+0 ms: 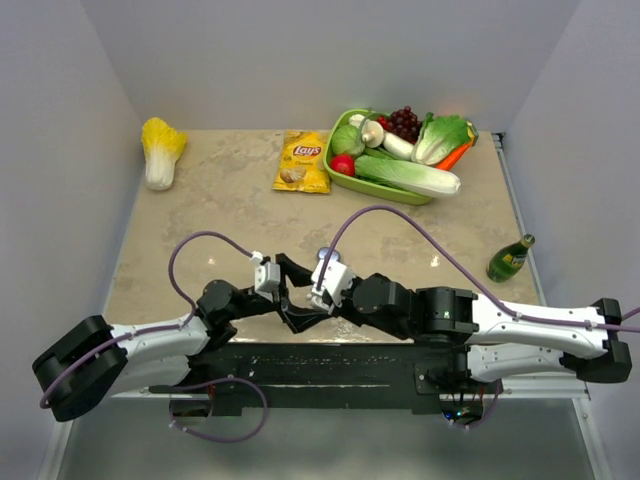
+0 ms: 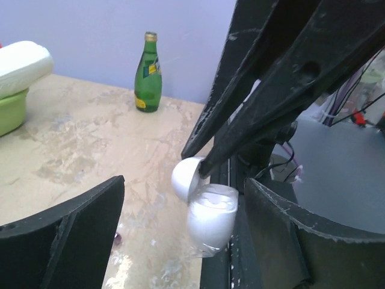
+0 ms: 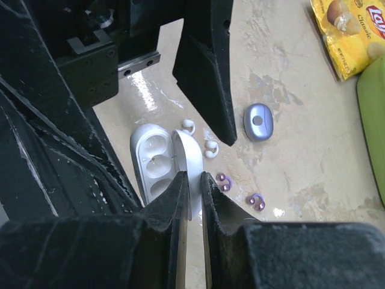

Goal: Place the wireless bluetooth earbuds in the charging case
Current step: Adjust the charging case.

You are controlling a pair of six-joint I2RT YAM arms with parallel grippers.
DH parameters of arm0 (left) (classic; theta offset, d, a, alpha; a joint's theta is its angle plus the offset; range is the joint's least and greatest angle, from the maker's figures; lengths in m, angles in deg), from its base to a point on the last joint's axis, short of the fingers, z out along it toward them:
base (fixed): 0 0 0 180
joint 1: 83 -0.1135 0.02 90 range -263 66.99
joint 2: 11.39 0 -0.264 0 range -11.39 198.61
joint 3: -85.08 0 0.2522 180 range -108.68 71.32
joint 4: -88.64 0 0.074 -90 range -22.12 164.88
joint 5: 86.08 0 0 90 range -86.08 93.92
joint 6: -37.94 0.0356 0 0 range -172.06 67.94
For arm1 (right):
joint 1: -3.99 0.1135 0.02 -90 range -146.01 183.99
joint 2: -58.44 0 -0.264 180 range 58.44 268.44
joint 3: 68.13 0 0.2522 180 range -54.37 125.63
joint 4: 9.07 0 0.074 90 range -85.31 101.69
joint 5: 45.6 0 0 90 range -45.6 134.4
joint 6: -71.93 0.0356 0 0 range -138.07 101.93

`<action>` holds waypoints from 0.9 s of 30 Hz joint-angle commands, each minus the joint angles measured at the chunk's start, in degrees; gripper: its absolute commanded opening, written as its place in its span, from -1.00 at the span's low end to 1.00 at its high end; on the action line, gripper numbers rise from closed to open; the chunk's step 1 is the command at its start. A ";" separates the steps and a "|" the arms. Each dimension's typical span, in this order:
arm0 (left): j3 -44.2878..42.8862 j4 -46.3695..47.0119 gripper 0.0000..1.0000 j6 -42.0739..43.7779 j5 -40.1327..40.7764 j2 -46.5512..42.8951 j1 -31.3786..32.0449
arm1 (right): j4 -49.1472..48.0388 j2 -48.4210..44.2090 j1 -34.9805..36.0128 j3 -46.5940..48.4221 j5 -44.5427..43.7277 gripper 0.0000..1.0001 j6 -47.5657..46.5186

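- The table (image 1: 200, 220) is tan, with pale and brown patches like stone. Light shines off it in spots.
- Plain, pale grey-purple walls (image 1: 300, 60) stand on three sides of it.
- At the back lie a yellow cabbage (image 1: 161, 150), a yellow chip bag (image 1: 303, 162) and a green basket (image 1: 370, 187) full of vegetables.
- A green bottle (image 1: 510, 258) stands upright near the right edge.
- The white charging case (image 3: 153, 162) is held up above the table, with its lid (image 3: 187, 162) open.
- The right gripper (image 3: 191, 180) has its jaws nearly closed, pinching the thin lid.
- The left gripper (image 2: 185, 186) has its jaws wide apart, one on each side of the case. They hold nothing.
- Two white earbuds (image 3: 187, 125) lie on the table.
- Two purple earbuds (image 3: 224, 180) lie a little farther right, also on the table.
- A small grey-purple case (image 3: 258, 121) lies closed near the buds.
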 commanded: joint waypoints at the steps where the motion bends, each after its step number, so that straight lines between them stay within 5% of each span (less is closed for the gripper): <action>1: -1.14 -2.25 0.67 7.48 1.35 0.97 0.47 | -0.05 1.01 0.11 3.30 1.99 -1.00 0.06; 15: -3.51 -9.81 0.49 10.74 1.61 1.33 2.76 | 1.36 2.24 0.02 4.27 2.95 -1.00 -0.55; 22: -3.95 -10.07 0.20 11.00 0.38 1.33 2.84 | 1.45 2.50 0.11 4.01 3.13 -1.00 -0.55; 27: -4.39 -10.69 0.25 10.91 0.38 1.33 3.02 | 1.71 2.77 0.02 4.01 3.22 -1.00 -0.64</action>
